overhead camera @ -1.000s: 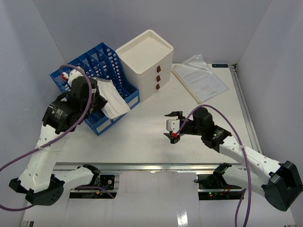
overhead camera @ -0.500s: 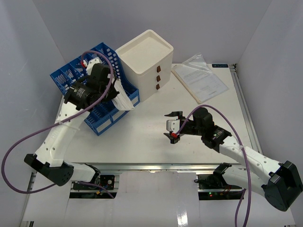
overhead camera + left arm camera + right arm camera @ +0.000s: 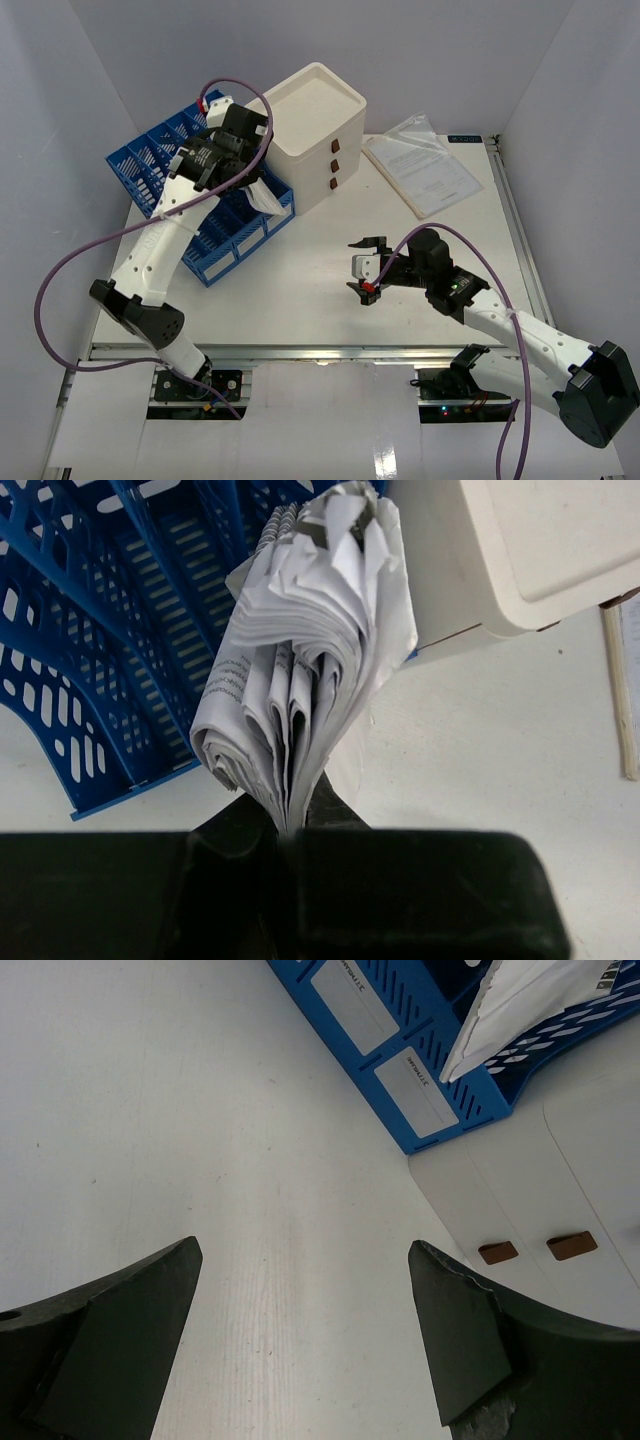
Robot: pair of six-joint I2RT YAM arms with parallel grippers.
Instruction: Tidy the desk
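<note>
- Overhead view: the white desk (image 3: pixel 300 290) fills the middle of the scene, with both arms bolted at its near edge. The left gripper (image 3: pixel 252 180) reaches over a blue file rack (image 3: pixel 190 215) at the desk's far left and is clamped on a wad of papers (image 3: pixel 264 197). A white drawer box (image 3: pixel 310 125) stands just beside the rack. A clear sleeve of documents (image 3: pixel 420 170) lies at the far right. The right gripper (image 3: pixel 366 266) hovers over the desk's centre, jaws spread, holding nothing.
- Left wrist view: the fanned papers are pinched at their lower edge, above the rack's edge and next to the drawer box.
- Right wrist view: both fingers stand wide apart over bare desk. Beyond them are the rack and the drawer box with its brown handles (image 3: pixel 498 1252).
</note>
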